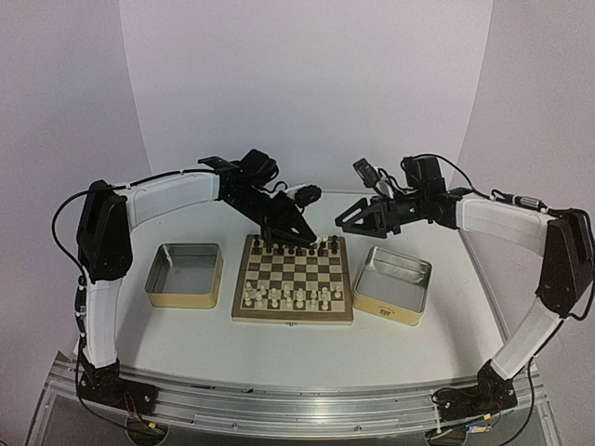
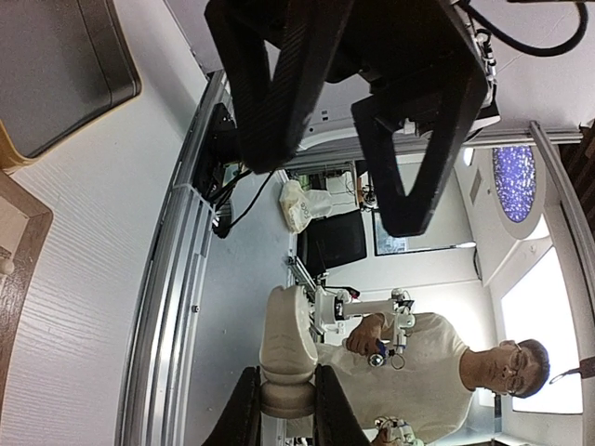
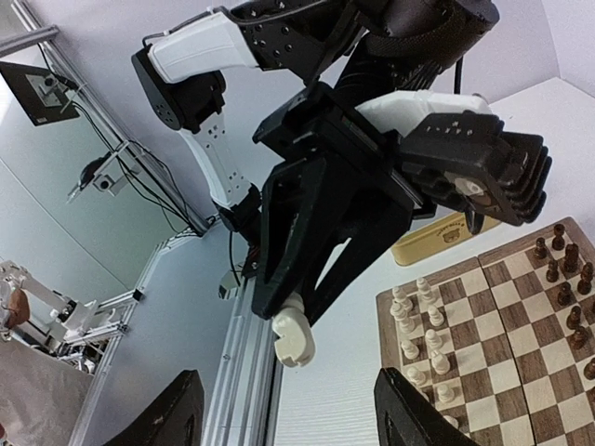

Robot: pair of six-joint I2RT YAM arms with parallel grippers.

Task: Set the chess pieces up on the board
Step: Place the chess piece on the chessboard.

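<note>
Where the board (image 1: 293, 271) lies: flat at the middle of the surface (image 1: 279, 344), just ahead of the two arm bases, its brown rim square to the near edge.
Cream-white pieces (image 1: 288, 295): upright on the board's two nearest ranks, each well inside its square; from overhead they are too small to count or name.
Dark pieces (image 1: 293, 248): lined along the far side of the board, opposite the cream-white set.
Held piece (image 2: 284, 344): one cream-white figure, clear of the board and in the air; the left tool's fingertips pinch one end and the rest sticks out past them. Its type cannot be told.
Left tool (image 1: 286, 230): closed on the held piece, hanging over the board's far edge near its middle, tips turned toward the right tool.
Right tool (image 1: 351, 218): jaws wide apart and gripping nothing, in the air beyond the board's far right corner, facing the left tool, near it but apart.
Left tin (image 1: 184, 299): rectangular metal tin with yellowish sides, on the surface just left of the board, not touching it.
Right tin (image 1: 386, 311): a matching tin just right of the board, set slightly askew to it.
</note>
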